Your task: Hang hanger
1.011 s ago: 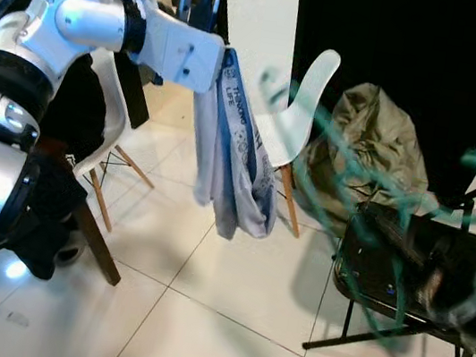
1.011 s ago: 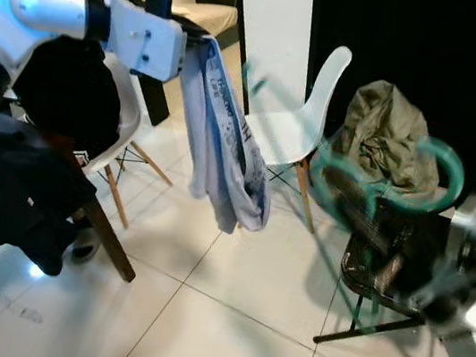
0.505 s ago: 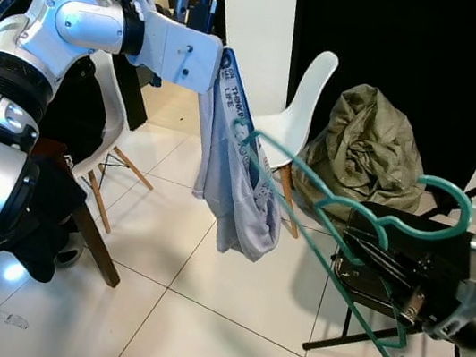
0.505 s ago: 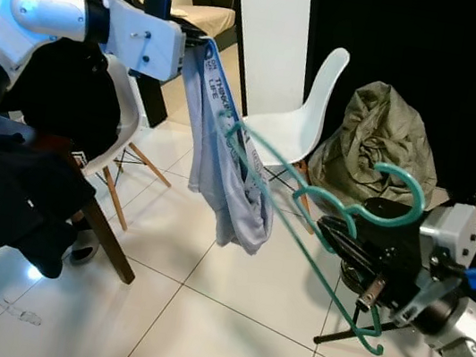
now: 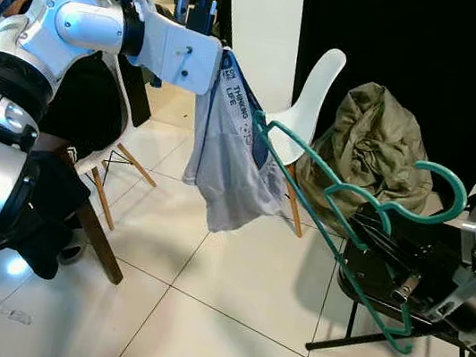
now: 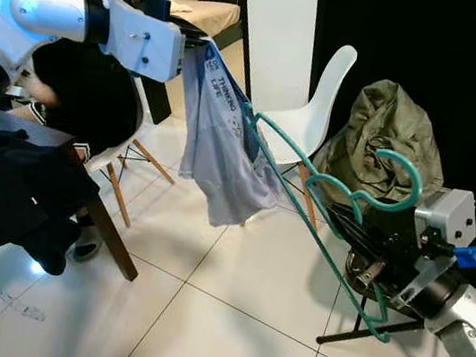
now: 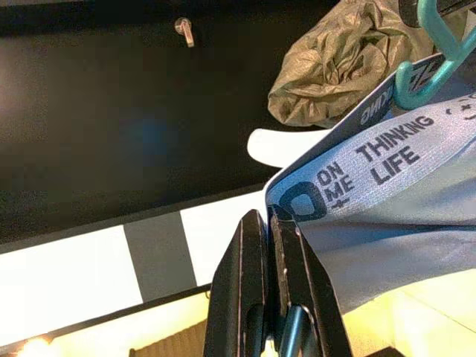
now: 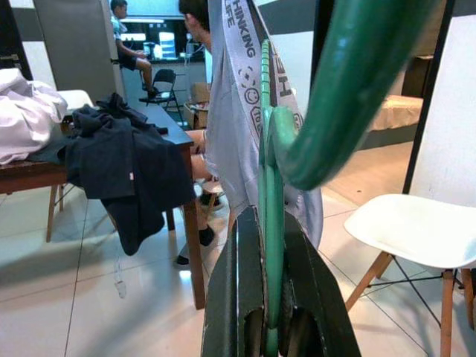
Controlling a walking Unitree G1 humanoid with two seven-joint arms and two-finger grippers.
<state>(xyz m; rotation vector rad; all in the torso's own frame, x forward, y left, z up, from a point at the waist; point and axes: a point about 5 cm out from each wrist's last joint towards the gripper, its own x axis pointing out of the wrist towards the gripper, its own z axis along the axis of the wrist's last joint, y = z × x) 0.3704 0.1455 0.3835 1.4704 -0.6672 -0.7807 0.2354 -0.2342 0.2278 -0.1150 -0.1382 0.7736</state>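
Hanger (image 5: 344, 195), mid-frame, clamped in my right gripper (image 5: 389, 257); left gripper (image 7: 271, 245) pinches shorts (image 5: 228, 154) (tip may snag, tugging fabric free).

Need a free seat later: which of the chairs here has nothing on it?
The white shell chair behind the hanging grey garment; its seat is bare. The black folding chair carries dark gear, and the near-left white chair is taken by a seated person.

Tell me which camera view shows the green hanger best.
The left eye view: the whole green hanger shows, hook to lower bar, held by the right pincer, its tip in the grey garment. The right eye view matches. The right wrist view shows it edge-on; the left wrist view, just one end.
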